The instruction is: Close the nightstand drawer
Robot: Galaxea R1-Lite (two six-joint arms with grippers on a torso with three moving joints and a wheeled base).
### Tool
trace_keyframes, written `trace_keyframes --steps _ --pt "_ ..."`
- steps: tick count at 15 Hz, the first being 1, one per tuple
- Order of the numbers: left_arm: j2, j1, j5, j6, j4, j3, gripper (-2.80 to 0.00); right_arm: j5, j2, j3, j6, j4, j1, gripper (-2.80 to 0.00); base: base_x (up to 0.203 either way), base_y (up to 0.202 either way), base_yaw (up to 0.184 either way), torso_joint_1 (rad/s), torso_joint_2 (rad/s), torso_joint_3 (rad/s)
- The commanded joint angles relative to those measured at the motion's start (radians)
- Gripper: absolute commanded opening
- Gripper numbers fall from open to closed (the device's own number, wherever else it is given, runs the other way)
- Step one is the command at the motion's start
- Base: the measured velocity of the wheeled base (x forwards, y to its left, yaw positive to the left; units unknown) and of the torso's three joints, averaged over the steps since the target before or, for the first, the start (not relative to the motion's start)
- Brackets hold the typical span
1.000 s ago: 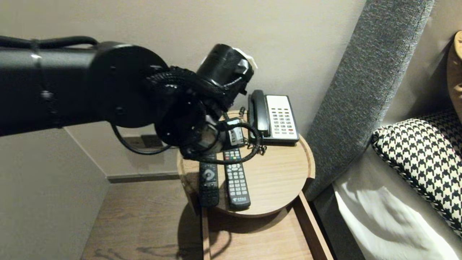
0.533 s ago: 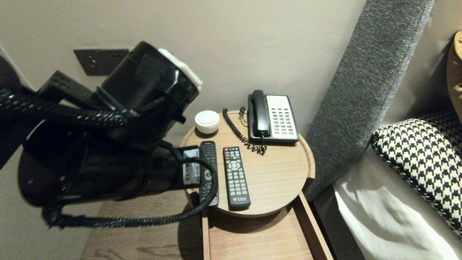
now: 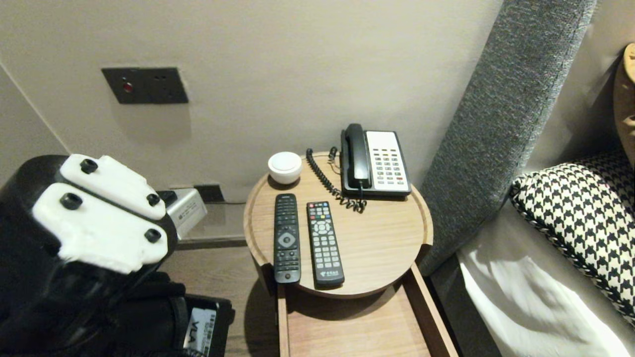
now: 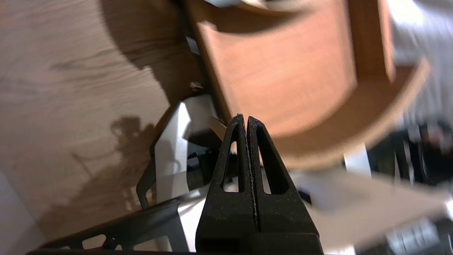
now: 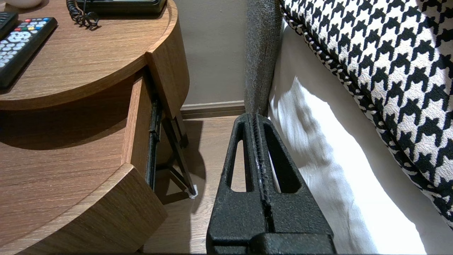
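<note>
Two black remotes lie side by side on the round wooden bedside table (image 3: 387, 248): a slim remote (image 3: 286, 238) and a wider remote (image 3: 324, 244) to its right. My left arm (image 3: 99, 223) sits low at the near left, off the table. In the left wrist view my left gripper (image 4: 245, 118) is shut and empty, hanging over the floor near the open drawer (image 4: 283, 63). My right gripper (image 5: 255, 117) is parked shut and empty between the table and the bed sheet (image 5: 336, 159).
A desk phone (image 3: 375, 161) with a coiled cord and a white round puck (image 3: 285, 167) stand at the table's back. The drawer (image 3: 347, 322) is pulled out below it. A grey headboard (image 3: 496, 124) and a houndstooth pillow (image 3: 585, 208) are to the right.
My left arm has drawn back from over the table to the near left, uncovering the remotes and the white puck. Nothing on the table moved.
</note>
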Motion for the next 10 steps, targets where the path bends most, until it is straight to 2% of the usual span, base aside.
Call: trace_keyframes --steps 1,4,6,10 --pt "-0.002 -0.093 0.001 0.013 0.000 0.008 -2.80 0.000 0.003 0.040 0.000 -0.001 0.000 -2.80 0.000 0.000 0.000 0.000 0.00 0.000" --pt "0.049 -0.185 0.003 0.027 -0.001 0.008 -2.80 0.000 0.002 0.040 0.000 -0.001 -0.001 -2.80 0.000 0.000 0.000 0.000 0.00 0.000" --pt "0.080 -0.233 0.000 0.065 -0.003 0.017 -2.80 0.000 0.002 0.040 0.000 -0.001 0.000 -2.80 0.000 0.000 0.000 0.000 0.00 0.000" --pt "0.153 -0.325 0.002 0.071 -0.015 0.021 -2.80 0.000 0.002 0.040 0.000 -0.001 0.000 -2.80 0.000 0.000 0.000 0.000 0.00 0.000"
